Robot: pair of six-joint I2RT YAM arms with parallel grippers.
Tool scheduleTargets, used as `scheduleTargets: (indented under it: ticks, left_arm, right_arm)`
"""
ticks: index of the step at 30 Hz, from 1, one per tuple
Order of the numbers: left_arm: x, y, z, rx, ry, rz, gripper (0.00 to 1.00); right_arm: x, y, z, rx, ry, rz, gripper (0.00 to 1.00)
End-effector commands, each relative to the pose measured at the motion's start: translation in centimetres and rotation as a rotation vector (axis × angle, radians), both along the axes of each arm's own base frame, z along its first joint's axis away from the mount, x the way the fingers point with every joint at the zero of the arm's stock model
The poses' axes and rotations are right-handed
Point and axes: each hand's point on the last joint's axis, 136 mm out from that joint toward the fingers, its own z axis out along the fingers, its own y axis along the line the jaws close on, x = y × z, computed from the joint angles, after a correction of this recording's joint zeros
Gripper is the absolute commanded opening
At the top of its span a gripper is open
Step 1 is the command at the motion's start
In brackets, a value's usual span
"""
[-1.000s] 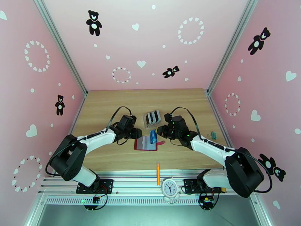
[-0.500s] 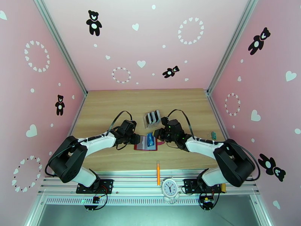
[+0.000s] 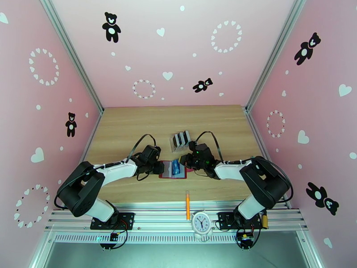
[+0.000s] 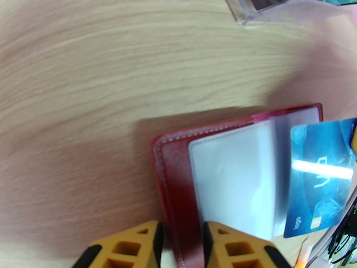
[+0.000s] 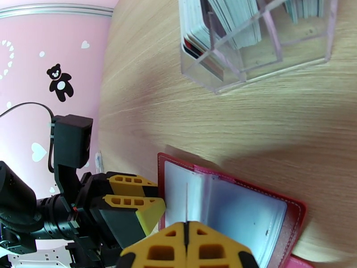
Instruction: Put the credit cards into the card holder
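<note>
Left wrist view has the wallet (image 4: 176,175) lying open on the table (image 4: 89,85), red cover down, a greyish clear pocket (image 4: 232,175) face up. The blue card (image 4: 319,175) lies over the pocket's far side, its leading edge overlapping the plastic; I cannot tell whether that edge is inside the sleeve or only on top of it. The step in hand looks like insertion: one arm pins the wallet while the other feeds the card in. The next move would call for the card's edge to find the sleeve's mouth and slide flat along it, with the wallet kept from skating. If the edge rides over the plastic, the card will only skim the pocket. The left gripper (image 4: 180,244) straddles the near cover edge, jaws only narrowly apart with the red leather between them, but it is not clamped on the wallet, at most holding it down. From the right wrist, the right gripper (image 5: 186,246) has its jaws pressed together on the card, seen edge-on as a thin line running out over the pockets. Beyond the wallet stands a clear rack (image 5: 254,54) with more cards (image 5: 232,18) upright in its slots, apart from both grippers.
</note>
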Motion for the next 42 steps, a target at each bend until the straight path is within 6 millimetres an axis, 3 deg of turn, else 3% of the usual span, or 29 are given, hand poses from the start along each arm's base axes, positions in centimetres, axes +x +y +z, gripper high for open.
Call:
scheduleTargets:
  ticks: [1, 31, 42]
  left_arm:
    - [-0.1, 0.1, -0.3, 0.012, -0.014, -0.003, 0.32]
    - [-1.5, 0.9, -1.6, 0.019, 0.022, 0.004, 0.29]
    - [-1.8, 1.2, -2.1, 0.032, 0.033, 0.011, 0.28]
  right_arm:
    - [0.2, 0.3, -0.4, 0.007, -0.005, -0.007, 0.00]
    - [0.5, 0.3, -2.3, 0.007, 0.025, -0.034, 0.00]
    - [-0.2, -0.4, -2.6, -0.019, 0.027, -0.031, 0.00]
